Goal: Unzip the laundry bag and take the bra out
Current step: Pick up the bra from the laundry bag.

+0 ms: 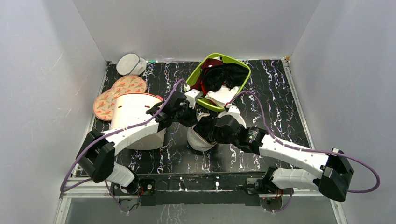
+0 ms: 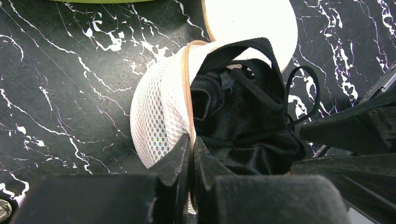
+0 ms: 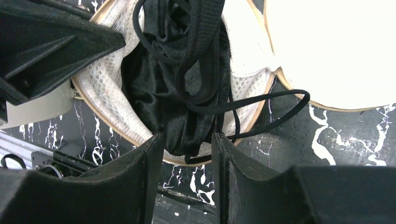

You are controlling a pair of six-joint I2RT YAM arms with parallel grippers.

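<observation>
**Bag unzipped, bra inside**

I see the left end effector (image 2: 191, 142) pinched shut on the zip rim of the laundry bag (image 2: 159, 116), which sits mid-tabletop (image 2: 70, 70); the bra (image 2: 243, 121) lies in the open mouth, dark fabric and black straps showing; the right end effector (image 3: 187, 142) has its jaws apart at the fabric's lower edge.

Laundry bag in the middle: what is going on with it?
The laundry bag lies unzipped on the table. The left gripper is shut on its zip rim. The right gripper, jaws apart, straddles what appears to be the bra inside, seen as black fabric with thin straps and not yet out.
</observation>
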